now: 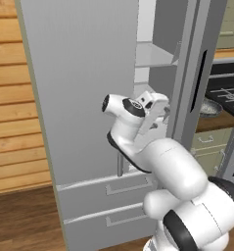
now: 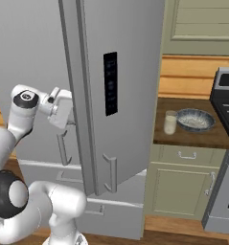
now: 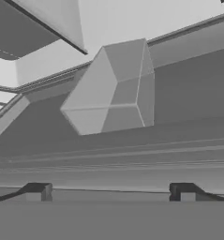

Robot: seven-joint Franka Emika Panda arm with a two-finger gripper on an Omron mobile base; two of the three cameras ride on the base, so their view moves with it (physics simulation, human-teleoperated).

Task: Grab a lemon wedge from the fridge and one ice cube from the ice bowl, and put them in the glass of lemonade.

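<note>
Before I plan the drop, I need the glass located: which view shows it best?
The right base view: the glass stands whole on the counter, just left of the bowl. In the left base view the fridge door edge covers that spot, leaving part of the bowl. The hand view faces the fridge interior.

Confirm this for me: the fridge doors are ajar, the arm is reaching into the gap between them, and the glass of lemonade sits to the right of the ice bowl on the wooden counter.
One thing is wrong: the glass of lemonade stands to the left of the ice bowl, on the side nearer the fridge, as the right base view shows. The rest holds: the doors are ajar and the gripper reaches into the gap.
</note>
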